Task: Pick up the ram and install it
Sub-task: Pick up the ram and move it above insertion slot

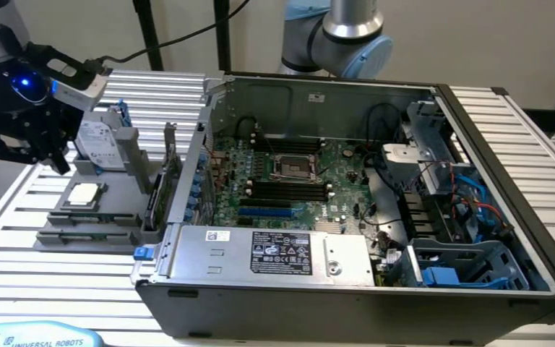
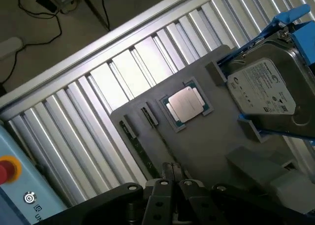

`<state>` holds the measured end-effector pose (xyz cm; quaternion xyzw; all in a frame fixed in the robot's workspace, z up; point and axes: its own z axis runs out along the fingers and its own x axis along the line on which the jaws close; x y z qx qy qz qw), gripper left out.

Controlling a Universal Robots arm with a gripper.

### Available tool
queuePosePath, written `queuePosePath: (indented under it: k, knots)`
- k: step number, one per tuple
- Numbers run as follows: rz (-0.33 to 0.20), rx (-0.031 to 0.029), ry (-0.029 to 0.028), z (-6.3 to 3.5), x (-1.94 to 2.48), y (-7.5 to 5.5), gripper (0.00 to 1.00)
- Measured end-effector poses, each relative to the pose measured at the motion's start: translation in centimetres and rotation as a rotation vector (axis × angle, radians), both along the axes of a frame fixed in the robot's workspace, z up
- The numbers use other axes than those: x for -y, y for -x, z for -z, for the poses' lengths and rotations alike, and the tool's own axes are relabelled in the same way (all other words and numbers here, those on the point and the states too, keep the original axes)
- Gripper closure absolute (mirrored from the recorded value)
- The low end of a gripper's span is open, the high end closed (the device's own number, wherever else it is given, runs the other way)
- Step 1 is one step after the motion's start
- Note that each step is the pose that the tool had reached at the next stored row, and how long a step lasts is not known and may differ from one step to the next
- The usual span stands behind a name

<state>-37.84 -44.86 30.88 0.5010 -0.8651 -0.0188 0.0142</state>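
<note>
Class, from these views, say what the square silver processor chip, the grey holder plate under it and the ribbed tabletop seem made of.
Square silver processor chip: metal lid, likely, by its pale sheen.
Grey holder plate: matte, probably plastic; no glare.
Ribbed tabletop: probably aluminium; bright reflective slats.

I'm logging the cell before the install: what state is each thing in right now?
gripper: shut, empty, above the gray holder.
ram: lying in its slot on the gray holder, not gripped.
processor chip: flat in its pocket.
hard drive: propped in the gray holder, blue bracket on.
computer case: side open.
memory slots: empty.
</note>
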Motion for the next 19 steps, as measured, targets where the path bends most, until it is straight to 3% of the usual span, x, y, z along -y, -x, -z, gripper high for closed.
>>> queuePosePath:
  k: [13, 19]
  knots:
    - [-0.237, 0.0061, 0.0001, 0.83, 0.0, 0.0, 0.89]
    - [-0.325, 0.0155, 0.0012, 1.21, 0.03, 0.0, 0.89]
